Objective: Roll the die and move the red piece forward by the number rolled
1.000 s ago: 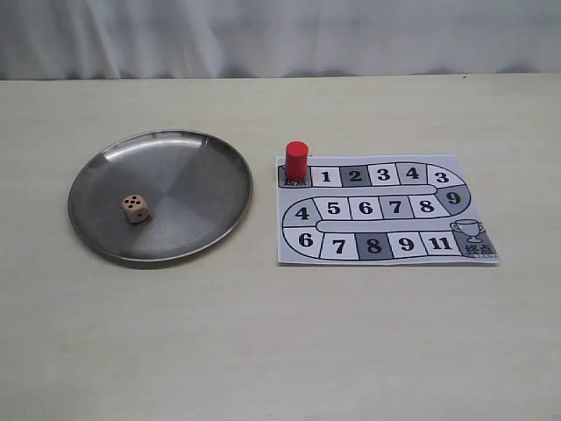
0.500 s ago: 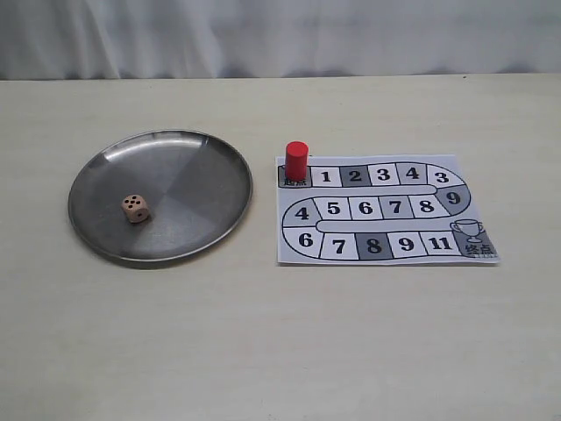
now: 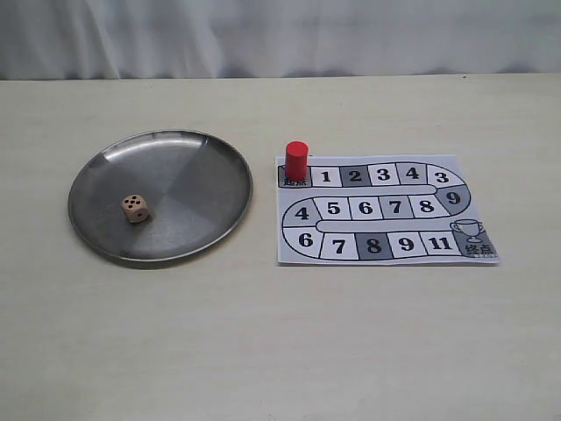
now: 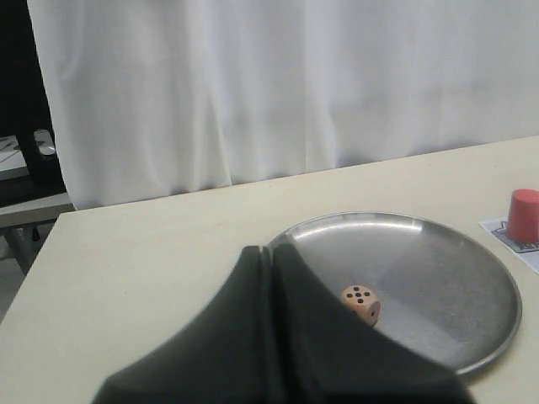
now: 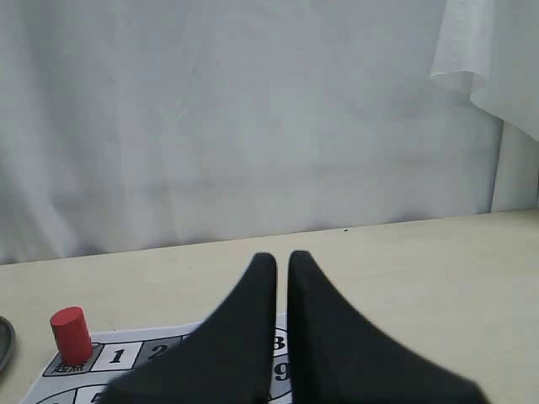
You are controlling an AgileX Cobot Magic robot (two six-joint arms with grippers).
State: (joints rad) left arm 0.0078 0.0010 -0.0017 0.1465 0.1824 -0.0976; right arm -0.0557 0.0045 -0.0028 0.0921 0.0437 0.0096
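The die (image 3: 134, 208), a tan wooden cube with five pips up, lies in the left half of a round steel plate (image 3: 202, 162). The red piece (image 3: 297, 160) stands upright on the dark start square at the top left of the paper board (image 3: 386, 209). Neither gripper appears in the exterior view. In the left wrist view my left gripper (image 4: 269, 250) is shut and empty, held back from the die (image 4: 360, 303) and the plate (image 4: 446, 278). In the right wrist view my right gripper (image 5: 282, 257) is shut and empty above the board (image 5: 118, 355), with the red piece (image 5: 71, 334) off to one side.
The board's numbered track runs from the start square round to a trophy square (image 3: 473, 237) at its lower right. A white curtain (image 3: 280, 35) hangs behind the table's far edge. Pale bare tabletop (image 3: 280, 342) spreads in front of the plate and board.
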